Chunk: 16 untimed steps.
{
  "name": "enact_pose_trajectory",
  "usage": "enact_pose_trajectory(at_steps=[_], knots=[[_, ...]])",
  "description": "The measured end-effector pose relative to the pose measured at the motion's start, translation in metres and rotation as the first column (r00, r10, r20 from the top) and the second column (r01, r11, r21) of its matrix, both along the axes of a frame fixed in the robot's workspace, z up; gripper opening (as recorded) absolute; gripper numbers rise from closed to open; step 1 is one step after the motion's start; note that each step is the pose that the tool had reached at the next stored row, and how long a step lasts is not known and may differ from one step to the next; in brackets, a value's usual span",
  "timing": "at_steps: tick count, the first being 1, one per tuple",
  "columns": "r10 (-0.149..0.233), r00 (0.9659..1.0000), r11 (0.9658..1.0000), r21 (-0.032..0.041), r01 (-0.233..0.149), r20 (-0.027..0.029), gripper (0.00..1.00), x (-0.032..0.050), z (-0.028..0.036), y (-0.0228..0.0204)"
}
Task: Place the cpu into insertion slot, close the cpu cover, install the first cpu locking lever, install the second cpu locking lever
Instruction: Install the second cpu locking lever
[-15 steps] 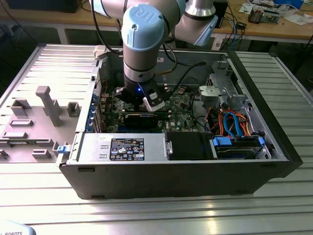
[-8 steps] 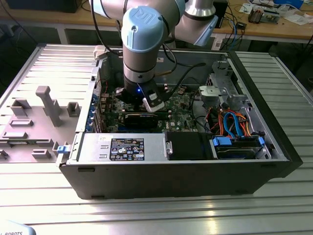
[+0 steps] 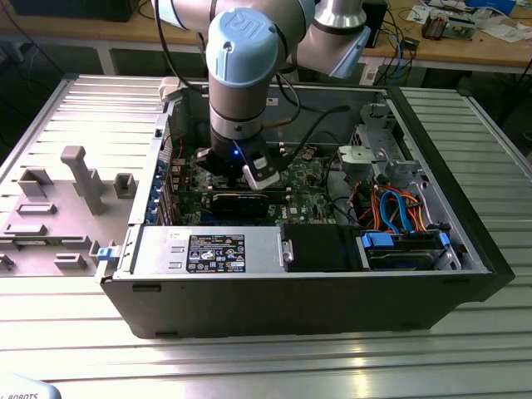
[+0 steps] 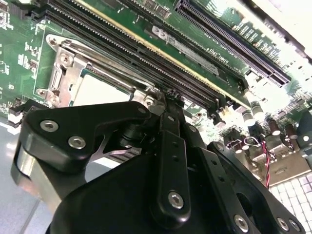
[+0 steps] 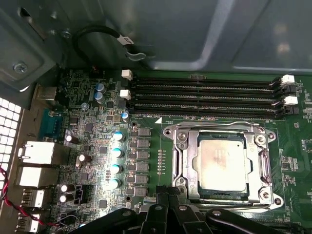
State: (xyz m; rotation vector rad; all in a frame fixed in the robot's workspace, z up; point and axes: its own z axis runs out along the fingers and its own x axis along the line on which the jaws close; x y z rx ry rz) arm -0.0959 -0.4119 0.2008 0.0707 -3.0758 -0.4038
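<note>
In the first wrist view the cpu (image 5: 222, 168), a silver-grey square, lies flat in the insertion slot (image 5: 187, 192) on the green motherboard. The silvery cpu cover (image 5: 181, 161) lies flat, framing the chip. A thin wire lever (image 5: 214, 127) runs flat along the side of the socket by the memory slots. My gripper (image 5: 164, 195) is shut, its black fingertips together at the socket's edge. The second wrist view shows the same: cpu (image 4: 97, 90), cpu cover (image 4: 63, 73), and gripper (image 4: 169, 95) tips at a socket corner. In the exterior view the gripper (image 3: 241, 176) reaches down into the open computer case.
Long black memory slots (image 5: 204, 97) run beside the socket. A black graphics card (image 3: 237, 204) lies just in front of the gripper. The case wall (image 3: 291, 299), a drive bay with blue cables (image 3: 399, 216) and a grey fixture tray (image 3: 58, 208) surround the work area.
</note>
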Motion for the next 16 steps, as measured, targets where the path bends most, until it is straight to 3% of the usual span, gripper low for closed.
enact_pose_trajectory(at_steps=[8, 16], knots=[[0.000, 1.0000, 1.0000, -0.0006, 0.000, -0.0002, 0.12, -0.0001, 0.0124, -0.0001], [-0.001, 1.0000, 1.0000, -0.0005, 0.001, 0.0000, 0.12, -0.0001, 0.0127, -0.0001]])
